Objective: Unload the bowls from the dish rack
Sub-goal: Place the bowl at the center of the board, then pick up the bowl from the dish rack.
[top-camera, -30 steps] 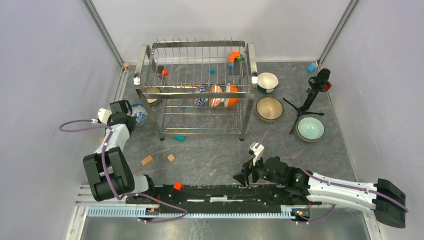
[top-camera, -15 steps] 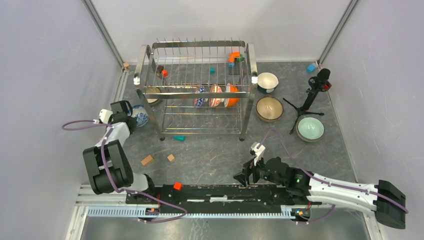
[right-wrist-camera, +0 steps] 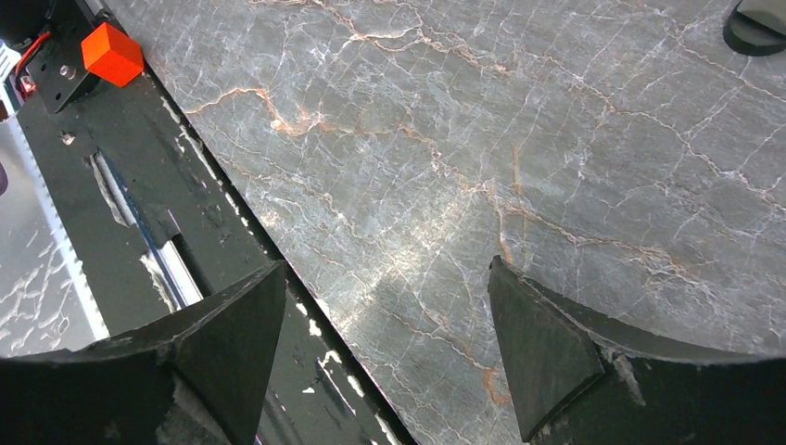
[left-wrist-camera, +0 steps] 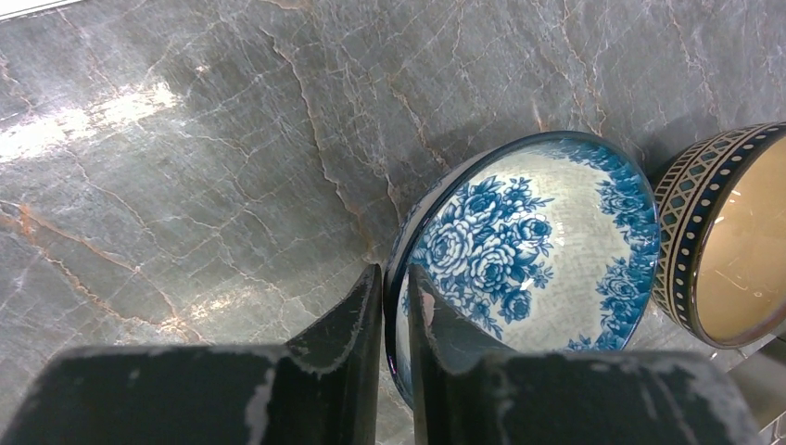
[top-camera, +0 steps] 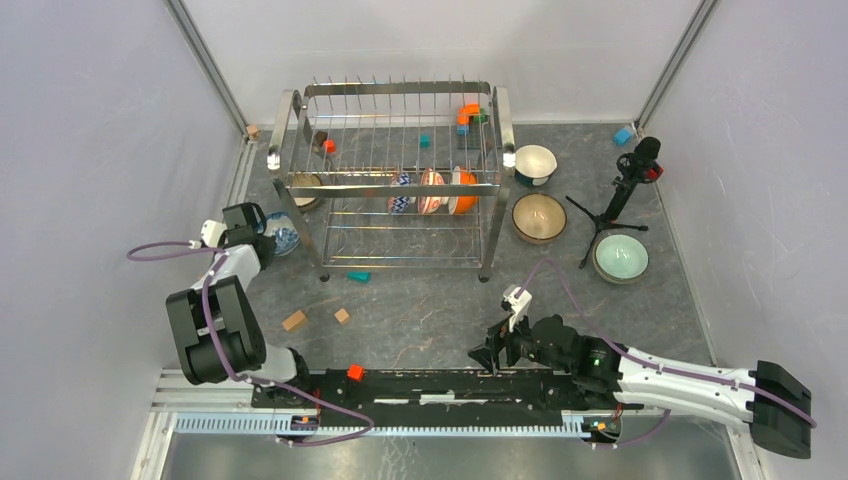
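The dish rack stands at the back of the table. On its lower tier a blue-patterned bowl, a red-patterned bowl and an orange bowl stand on edge. A dark patterned bowl sits at the rack's left end. Left of the rack lies a blue floral bowl on the table, and my left gripper pinches its rim with one finger inside and one outside. My right gripper is open over bare table near the rail.
Right of the rack, a white bowl, a brown bowl and a pale green bowl stand on the table around a small black tripod. Loose blocks lie in front of the rack. An orange cube sits on the rail.
My left gripper and the blue floral bowl have shifted slightly toward the near edge. The right arm has barely moved.
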Motion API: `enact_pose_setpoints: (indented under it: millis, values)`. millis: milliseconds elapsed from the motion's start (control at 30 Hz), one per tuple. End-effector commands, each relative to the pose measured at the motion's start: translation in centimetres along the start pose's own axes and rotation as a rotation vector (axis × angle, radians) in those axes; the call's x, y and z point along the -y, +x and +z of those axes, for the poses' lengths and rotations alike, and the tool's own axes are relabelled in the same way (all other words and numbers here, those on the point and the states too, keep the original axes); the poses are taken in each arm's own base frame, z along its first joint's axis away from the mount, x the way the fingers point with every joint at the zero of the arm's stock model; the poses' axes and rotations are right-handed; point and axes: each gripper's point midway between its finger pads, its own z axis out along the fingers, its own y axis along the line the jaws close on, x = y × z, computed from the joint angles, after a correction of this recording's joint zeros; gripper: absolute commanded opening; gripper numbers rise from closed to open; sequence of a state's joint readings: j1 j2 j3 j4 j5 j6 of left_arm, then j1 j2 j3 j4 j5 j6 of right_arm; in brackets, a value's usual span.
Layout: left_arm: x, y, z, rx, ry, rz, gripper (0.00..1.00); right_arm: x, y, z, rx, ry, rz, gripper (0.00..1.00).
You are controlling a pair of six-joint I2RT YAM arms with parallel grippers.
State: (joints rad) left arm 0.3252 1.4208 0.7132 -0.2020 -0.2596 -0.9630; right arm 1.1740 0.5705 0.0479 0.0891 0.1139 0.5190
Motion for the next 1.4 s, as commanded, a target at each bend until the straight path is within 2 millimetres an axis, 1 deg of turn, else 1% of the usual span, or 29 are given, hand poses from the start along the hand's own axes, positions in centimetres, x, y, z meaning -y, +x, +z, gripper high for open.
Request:
enact_pose_setpoints:
  millis: [0,133,300,433,500,667,767,867,933,1000,1100,1233,1333,1367]
  values:
    - [0.4,-0.3,0.2,0.012,0.023,-0.019,0.24,0.4,-0.2,0.0,0.017,0.021,-0.005,0.85]
    - [1.2,-0.8,-0.7,0.014,0.057,-0.014,0.29,0.4,-0.6,-0.2,0.021,0.027,-0.013,0.85]
    - [1.6,-2.0,-2.5,0.041,0.067,0.009,0.37,0.5,-1.0,-0.4,0.034,0.037,-0.019,0.85]
    - [2.2,-2.9,-4.1,0.068,0.114,0.007,0.48,0.4,-1.3,-0.5,0.039,0.035,-0.021,0.85]
    - [2.4,-3.0,-4.7,0.072,0.134,0.002,0.55,0.4,-1.3,-0.6,0.038,0.035,-0.019,0.85]
    - [2.5,-3.1,-5.9,0.068,0.157,-0.002,0.59,0.2,-1.7,-0.7,0.052,0.026,-0.014,0.85]
    - [2.9,-2.7,-7.8,0.051,0.221,-0.022,0.63,0.4,-1.5,-0.9,0.042,0.036,-0.017,0.85]
    - [2.9,-2.6,-10.7,0.076,0.301,-0.023,0.68,0.6,-1.9,-0.9,0.053,0.049,-0.033,0.86]
    - [2.3,-2.2,-12.5,0.098,0.333,0.009,0.71,0.7,-2.2,-1.0,0.053,0.058,-0.054,0.86]
    - [1.4,-1.4,-14.1,0.128,0.352,0.076,0.72,0.8,-2.5,-1.0,0.053,0.069,-0.073,0.86]
    - [-1.8,-0.5,-15.4,0.172,0.274,0.145,0.74,0.9,-2.6,-0.8,0.044,0.074,-0.096,0.86]
    - [-5.5,1.2,-16.7,0.14,0.199,0.204,0.75,0.7,-2.6,-0.5,0.023,0.073,-0.12,0.86]
    - [-5.0,2.7,-18.7,0.106,0.284,0.198,0.73,0.4,-2.7,-0.2,0.0,0.064,-0.136,0.86]
    - [-5.0,3.3,-19.1,0.08,0.305,0.185,0.72,-0.1,-3.3,0.1,0.018,0.05,-0.137,0.86]
